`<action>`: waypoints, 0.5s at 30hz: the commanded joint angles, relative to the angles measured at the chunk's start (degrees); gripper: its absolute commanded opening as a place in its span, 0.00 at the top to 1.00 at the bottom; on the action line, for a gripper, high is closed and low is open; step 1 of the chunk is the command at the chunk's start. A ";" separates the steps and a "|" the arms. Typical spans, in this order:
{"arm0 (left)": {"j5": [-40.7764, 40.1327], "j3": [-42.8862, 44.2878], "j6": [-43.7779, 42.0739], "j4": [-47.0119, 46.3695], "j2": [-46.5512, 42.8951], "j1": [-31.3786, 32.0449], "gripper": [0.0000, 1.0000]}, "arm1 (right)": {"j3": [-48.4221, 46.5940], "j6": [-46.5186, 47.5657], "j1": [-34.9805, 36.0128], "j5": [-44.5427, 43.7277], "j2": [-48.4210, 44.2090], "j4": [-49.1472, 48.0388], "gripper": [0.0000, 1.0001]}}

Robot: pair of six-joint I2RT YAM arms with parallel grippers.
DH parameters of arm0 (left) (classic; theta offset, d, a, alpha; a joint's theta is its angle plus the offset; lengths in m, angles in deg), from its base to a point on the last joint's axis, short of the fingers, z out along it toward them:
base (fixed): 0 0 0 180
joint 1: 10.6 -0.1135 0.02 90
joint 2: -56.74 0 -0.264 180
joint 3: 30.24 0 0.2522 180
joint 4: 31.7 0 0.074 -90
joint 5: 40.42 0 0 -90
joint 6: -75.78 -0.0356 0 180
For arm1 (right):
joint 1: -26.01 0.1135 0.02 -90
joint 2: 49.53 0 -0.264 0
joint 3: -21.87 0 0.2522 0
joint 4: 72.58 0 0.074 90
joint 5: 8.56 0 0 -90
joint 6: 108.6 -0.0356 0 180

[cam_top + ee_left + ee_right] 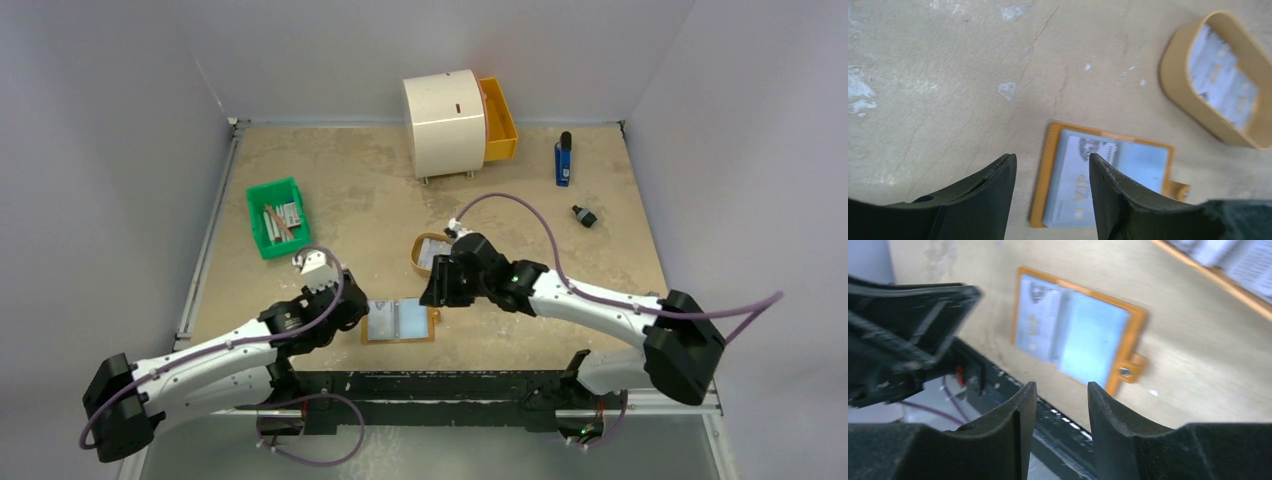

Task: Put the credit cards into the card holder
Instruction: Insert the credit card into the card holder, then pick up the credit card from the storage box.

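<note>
The card holder (400, 341) lies open and flat near the table's front edge. A pale card printed VIP (1075, 180) sits in its left pocket, and a bluish sleeve covers its right half. It also shows in the left wrist view (1045, 175) and, with its snap tab, in the right wrist view (1129, 371). More credit cards (437, 252) lie in the oval tan tray (418, 262), also in the left wrist view (1223, 75). My left gripper (352, 312) (1052, 165) is open and empty at the holder's left edge. My right gripper (437, 293) (1062, 387) is open and empty above its right edge.
A green bin (276, 216) of sticks stands at the left. A white cabinet (445, 122) with an orange drawer (499, 118) stands at the back. A blue object (563, 160) and a small black one (584, 215) lie at the back right.
</note>
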 commanded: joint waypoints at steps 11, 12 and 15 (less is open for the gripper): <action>-0.28 2.94 -9.12 -5.80 -10.53 0.08 0.27 | 2.43 -2.91 -17.46 -9.66 -3.92 -4.64 0.43; 0.05 3.13 -9.15 -5.66 -10.02 0.08 0.27 | 1.64 -3.14 -18.19 -9.34 -2.23 -4.92 0.42; 0.41 3.41 -8.51 -4.83 -8.64 0.08 0.27 | -0.15 -3.99 -19.74 -7.92 2.25 -6.88 0.41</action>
